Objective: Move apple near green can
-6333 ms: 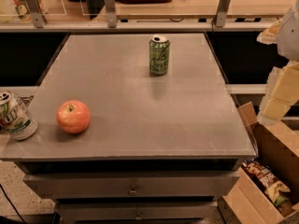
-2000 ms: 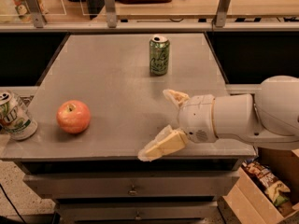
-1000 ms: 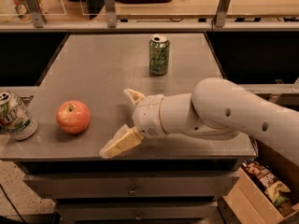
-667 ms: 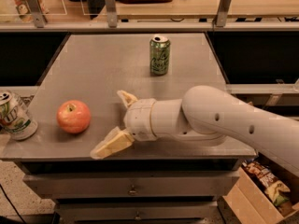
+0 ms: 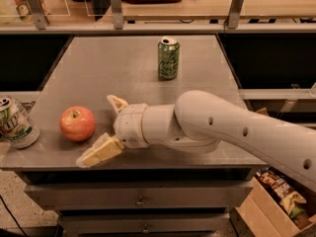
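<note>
The red-orange apple (image 5: 77, 123) sits near the front left of the grey table (image 5: 128, 78). The olive-green can (image 5: 168, 58) stands upright at the middle back of the table, far from the apple. My gripper (image 5: 101, 131) is just right of the apple, low over the table. Its two pale fingers (image 5: 98, 152) are spread wide and hold nothing. The far finger is level with the apple's right side and the near finger is at the table's front edge. The white arm reaches in from the right.
A white-and-green "UP" can (image 5: 15, 123) stands at the table's left front edge, left of the apple. A cardboard box with packets (image 5: 279, 196) is on the floor at the right. A shelf with posts (image 5: 116, 6) runs behind the table.
My arm came in from the right and swept left across the front of the table. The open gripper now sits beside the apple. The apple and cans have not moved.
</note>
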Controlling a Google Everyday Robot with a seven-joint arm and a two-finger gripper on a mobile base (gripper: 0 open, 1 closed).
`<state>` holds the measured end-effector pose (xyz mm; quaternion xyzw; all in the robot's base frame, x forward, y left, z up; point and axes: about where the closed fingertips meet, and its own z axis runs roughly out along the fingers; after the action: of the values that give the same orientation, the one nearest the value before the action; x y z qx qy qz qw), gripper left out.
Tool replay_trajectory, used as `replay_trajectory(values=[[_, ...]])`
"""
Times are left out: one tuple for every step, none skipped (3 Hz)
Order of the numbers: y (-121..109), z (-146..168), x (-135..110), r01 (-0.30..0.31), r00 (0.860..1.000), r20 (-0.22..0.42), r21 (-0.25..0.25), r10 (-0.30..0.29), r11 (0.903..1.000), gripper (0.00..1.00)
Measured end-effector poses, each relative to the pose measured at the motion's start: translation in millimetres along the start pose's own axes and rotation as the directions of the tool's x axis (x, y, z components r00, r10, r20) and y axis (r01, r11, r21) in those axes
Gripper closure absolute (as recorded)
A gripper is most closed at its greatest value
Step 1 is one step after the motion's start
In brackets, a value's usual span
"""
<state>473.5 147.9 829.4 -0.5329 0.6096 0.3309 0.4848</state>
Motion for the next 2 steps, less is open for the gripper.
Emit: replay_trajectory(values=[[6.9,9.6,-10.3,-0.014,1.000,0.002,-0.028,0.014,0.9995,0.00],[13.8,17.7,-17.3,-0.018,1.000,0.004,-0.043,0.018,0.9989,0.00]])
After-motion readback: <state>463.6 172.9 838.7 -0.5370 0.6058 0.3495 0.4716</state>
